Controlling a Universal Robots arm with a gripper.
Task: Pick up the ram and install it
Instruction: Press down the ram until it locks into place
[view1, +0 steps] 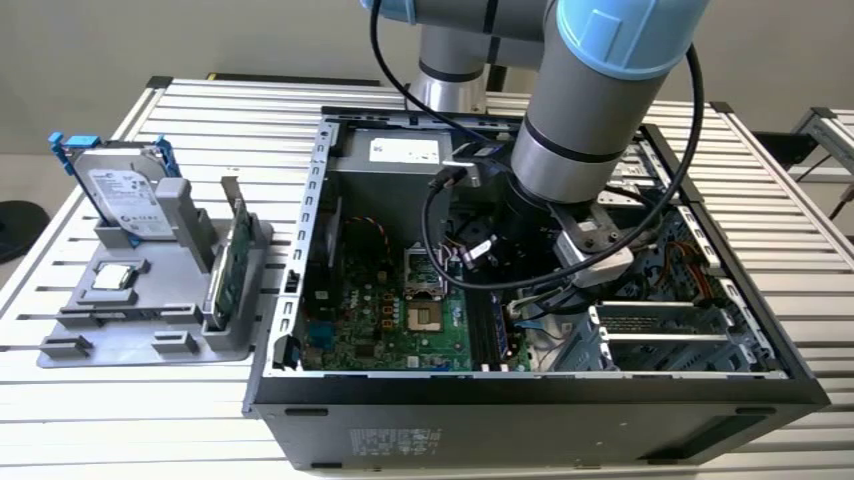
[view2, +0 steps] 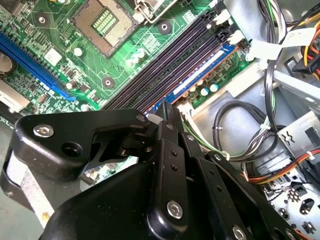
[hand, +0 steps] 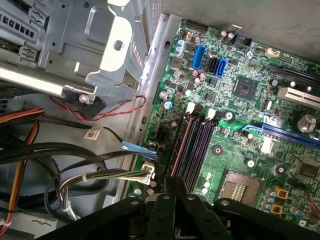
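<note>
The ram (view2: 200, 75) is a long blue stick standing on edge in the outermost of the black memory slots (view2: 170, 60) on the green motherboard (view1: 387, 310). In the first wrist view the ram (hand: 178, 145) shows edge-on beside the empty slots (hand: 197, 145). My gripper (view2: 167, 109) is down inside the computer case (view1: 534, 400), its black fingers shut on the middle of the ram; the gripper (hand: 175, 181) hides that part. In the exterior view the arm's wrist (view1: 587, 150) covers the gripper.
The processor socket (view2: 102, 20) lies just beyond the slots. Cable bundles (view2: 240, 130) and a metal drive cage (hand: 100, 45) crowd the ram's other side. Outside the case, a grey tray (view1: 134, 320) holds a silver hard drive (view1: 127, 195) and a green card (view1: 230, 265).
</note>
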